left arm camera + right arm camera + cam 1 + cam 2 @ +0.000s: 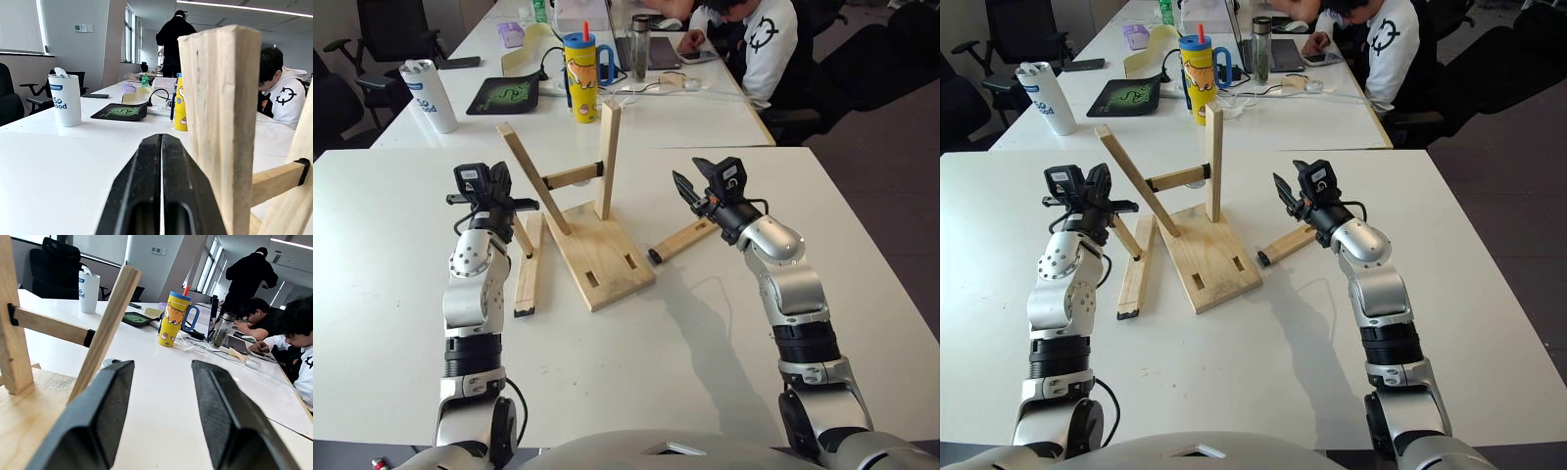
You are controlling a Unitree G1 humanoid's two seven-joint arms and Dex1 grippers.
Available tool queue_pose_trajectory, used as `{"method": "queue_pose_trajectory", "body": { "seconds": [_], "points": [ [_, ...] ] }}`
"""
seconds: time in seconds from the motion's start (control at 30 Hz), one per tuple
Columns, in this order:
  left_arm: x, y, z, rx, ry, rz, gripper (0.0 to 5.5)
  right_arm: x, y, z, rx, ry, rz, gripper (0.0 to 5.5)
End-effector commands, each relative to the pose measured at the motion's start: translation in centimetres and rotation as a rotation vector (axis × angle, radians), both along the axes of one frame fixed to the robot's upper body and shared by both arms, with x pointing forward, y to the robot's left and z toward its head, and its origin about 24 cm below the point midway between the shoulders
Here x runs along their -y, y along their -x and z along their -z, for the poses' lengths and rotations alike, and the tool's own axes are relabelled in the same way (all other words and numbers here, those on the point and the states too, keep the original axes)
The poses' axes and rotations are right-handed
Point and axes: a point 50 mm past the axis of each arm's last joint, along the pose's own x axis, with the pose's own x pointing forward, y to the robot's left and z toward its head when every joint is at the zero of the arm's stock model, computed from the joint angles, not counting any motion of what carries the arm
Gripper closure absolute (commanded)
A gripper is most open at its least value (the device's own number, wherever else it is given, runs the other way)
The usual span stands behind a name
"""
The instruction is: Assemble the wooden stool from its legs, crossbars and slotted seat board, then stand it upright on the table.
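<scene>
The slotted seat board (607, 262) lies flat on the white table. One leg (609, 157) stands upright in it and a second leg (533, 181) leans, with a crossbar (574, 176) joining them. One leg, with a crossbar standing up from it, lies left of the board, and another loose leg (683, 240) lies to its right. My left gripper (522, 204) is shut on nothing, its tips just left of the leaning leg (220, 122). Above the right loose leg hovers my right gripper (689, 192), open and empty, its fingers (98, 416) facing the far table.
On the far table stand a yellow cup (584, 73), a white tumbler (429, 95), a dark mouse pad (504, 93) and a bottle (639, 44). A seated person works there. Bare white tabletop (636, 372) lies in front of the board.
</scene>
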Motion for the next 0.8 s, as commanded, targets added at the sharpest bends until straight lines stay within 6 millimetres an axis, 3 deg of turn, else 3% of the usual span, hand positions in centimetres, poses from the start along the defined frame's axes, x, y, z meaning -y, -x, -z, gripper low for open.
{"method": "queue_pose_trajectory", "body": {
  "seconds": [0.03,0.13,0.2,0.27,0.37,0.5,0.6,0.8],
  "points": [
    [-0.3,0.9,-4.8,0.218,0.026,-0.006,5.48,-0.4,0.3,0.4,-0.011,0.001,-0.006,3.33],
    [-1.0,2.2,-8.1,0.342,0.030,-0.026,5.48,-0.4,0.5,0.6,-0.020,-0.002,-0.004,3.33],
    [-2.0,2.9,-8.6,0.340,0.020,-0.049,5.48,-0.4,0.6,0.7,-0.023,-0.003,-0.002,3.33],
    [-3.7,3.4,-6.6,0.229,0.022,-0.101,5.48,-0.3,0.7,0.6,-0.024,-0.004,0.003,3.33],
    [-5.3,5.3,-1.8,-0.014,0.009,-0.162,5.20,-0.2,0.8,0.5,-0.023,-0.005,0.008,3.33],
    [-4.1,8.8,2.1,-0.250,0.041,-0.081,4.56,0.2,0.3,0.1,-0.014,0.000,0.023,3.33],
    [-3.1,10.0,3.5,-0.357,0.077,-0.030,4.10,0.2,0.2,0.0,-0.005,-0.001,0.033,3.33],
    [-0.2,9.5,4.5,-0.469,0.101,0.093,3.19,-0.1,0.5,0.2,-0.001,-0.007,0.039,3.33]
  ]
}}
